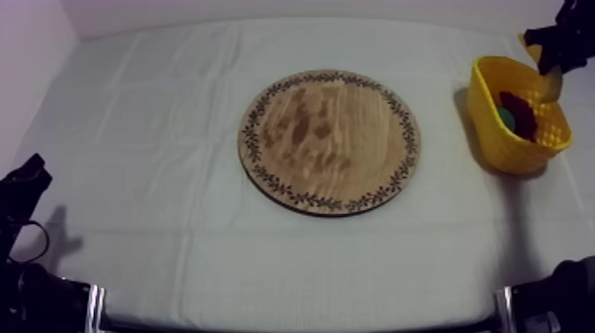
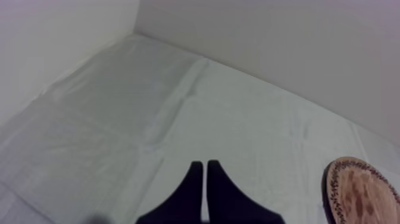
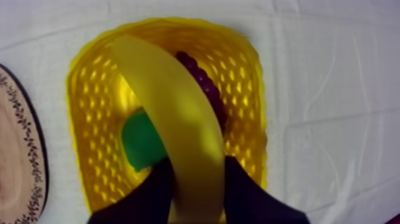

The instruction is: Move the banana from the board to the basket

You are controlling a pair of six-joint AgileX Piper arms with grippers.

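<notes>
The banana (image 3: pixel 178 113) is clamped between the right gripper's (image 3: pixel 199 176) two black fingers and hangs slantwise over the yellow basket (image 3: pixel 89 89). Under it in the basket lie a dark bunch of grapes (image 3: pixel 205 89) and a green pear (image 3: pixel 140 143), both partly hidden by the banana. The basket stands at 3 o'clock from the round wooden board (image 1: pixel 329 140), near it but apart. At the board's 8 o'clock, the left gripper (image 2: pixel 205 173) sits over the cloth (image 1: pixel 159 133), its fingers together with nothing between them.
</notes>
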